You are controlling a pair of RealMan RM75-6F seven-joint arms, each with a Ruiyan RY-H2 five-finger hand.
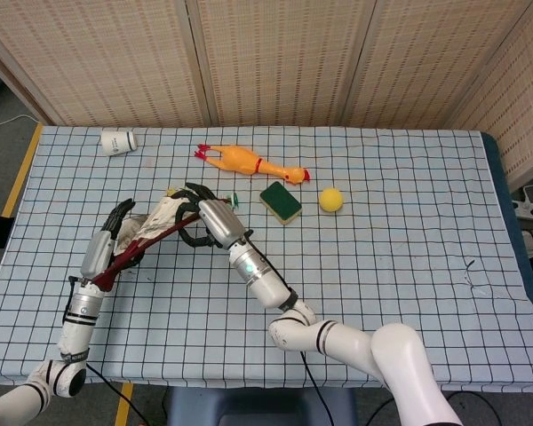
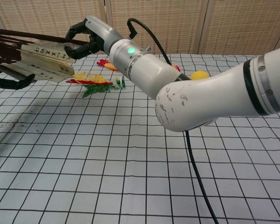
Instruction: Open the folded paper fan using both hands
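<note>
light: bright, even, from overhead | shadows: soft, faint patch on the desk [image 2: 18, 116] at left in chest view | glare: none | focus: head view sharp; chest view's near arm [image 2: 210, 100] slightly soft | distortion: mild at edges
</note>
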